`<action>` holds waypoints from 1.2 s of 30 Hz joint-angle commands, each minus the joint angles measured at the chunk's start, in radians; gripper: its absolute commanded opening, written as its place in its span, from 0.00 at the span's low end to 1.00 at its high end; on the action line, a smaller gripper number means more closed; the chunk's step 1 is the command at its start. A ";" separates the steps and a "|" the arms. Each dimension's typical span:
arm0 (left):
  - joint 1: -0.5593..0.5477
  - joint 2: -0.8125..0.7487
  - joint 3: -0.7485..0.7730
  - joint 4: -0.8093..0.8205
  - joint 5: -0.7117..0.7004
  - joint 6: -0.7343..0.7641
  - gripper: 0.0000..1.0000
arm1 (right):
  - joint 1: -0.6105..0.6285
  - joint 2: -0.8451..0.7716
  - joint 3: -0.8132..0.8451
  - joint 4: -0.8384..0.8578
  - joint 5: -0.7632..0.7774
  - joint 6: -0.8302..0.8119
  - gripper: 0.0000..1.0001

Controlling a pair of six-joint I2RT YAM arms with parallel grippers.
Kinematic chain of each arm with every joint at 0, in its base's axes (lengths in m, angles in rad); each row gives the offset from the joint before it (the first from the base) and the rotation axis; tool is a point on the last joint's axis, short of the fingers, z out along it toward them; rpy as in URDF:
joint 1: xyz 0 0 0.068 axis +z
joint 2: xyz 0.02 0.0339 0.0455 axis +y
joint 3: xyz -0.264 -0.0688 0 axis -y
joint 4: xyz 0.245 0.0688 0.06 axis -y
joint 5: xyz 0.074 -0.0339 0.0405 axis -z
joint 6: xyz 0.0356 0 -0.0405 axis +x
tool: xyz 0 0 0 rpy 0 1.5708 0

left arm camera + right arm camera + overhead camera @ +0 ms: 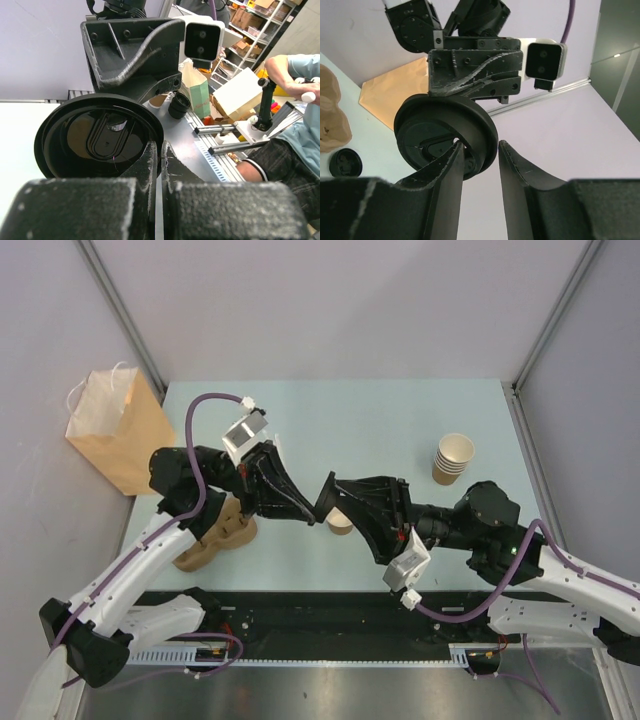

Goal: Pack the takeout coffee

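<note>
A round black plastic lid [325, 496] hangs in the air on edge between my two grippers. My left gripper [314, 514] is shut on its rim; in the left wrist view the lid [100, 135] sits just past that gripper [161, 145]. My right gripper [336, 494] is open, its jaws standing either side of the lid's [435, 130] edge in the right wrist view, where this gripper [480, 145] shows a clear gap. A lidless tan paper cup [340, 524] stands on the table below, half hidden by the right gripper. No lidded cup shows.
A brown paper bag [115, 430] stands at the far left off the table's corner. A brown pulp carrier tray [215, 535] lies under the left arm. A stack of lidless tan cups [452, 457] stands at the right. Another black lid [345, 163] lies on the table.
</note>
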 commanded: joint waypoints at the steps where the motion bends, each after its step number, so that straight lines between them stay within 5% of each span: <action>1: -0.017 0.003 0.000 -0.023 0.005 0.015 0.00 | 0.009 -0.010 0.005 -0.042 -0.033 -0.103 0.37; 5: -0.023 0.001 -0.003 -0.043 0.009 0.029 0.00 | 0.016 -0.007 0.005 -0.075 -0.033 -0.140 0.27; 9: -0.026 -0.002 -0.007 -0.063 0.006 0.038 0.00 | 0.023 -0.005 0.005 -0.085 -0.032 -0.156 0.00; 11: -0.026 -0.004 -0.004 -0.095 -0.006 0.073 0.06 | 0.029 -0.004 0.006 -0.085 -0.015 -0.148 0.00; 12: -0.026 -0.007 0.000 -0.170 -0.010 0.101 0.13 | 0.032 -0.005 0.006 -0.086 -0.006 -0.133 0.00; 15: -0.011 -0.005 0.026 -0.317 0.000 0.209 0.61 | 0.032 -0.008 0.006 -0.105 0.039 -0.088 0.00; 16: 0.012 0.005 0.043 -0.356 0.008 0.254 0.86 | 0.030 -0.008 0.006 -0.121 0.072 -0.058 0.00; 17: 0.030 0.013 0.054 -0.399 0.016 0.274 0.97 | 0.026 -0.010 0.006 -0.128 0.091 -0.033 0.00; 25: 0.444 -0.050 0.038 -0.563 -0.137 0.430 0.99 | -0.199 0.074 0.084 -0.342 0.155 0.328 0.00; 30: 0.481 -0.007 0.185 -1.077 -0.435 0.683 0.99 | -0.324 0.299 0.236 -0.544 0.200 0.533 0.00; 36: 0.481 0.006 0.162 -1.163 -0.636 0.757 1.00 | -0.413 0.562 0.495 -0.862 0.159 0.721 0.00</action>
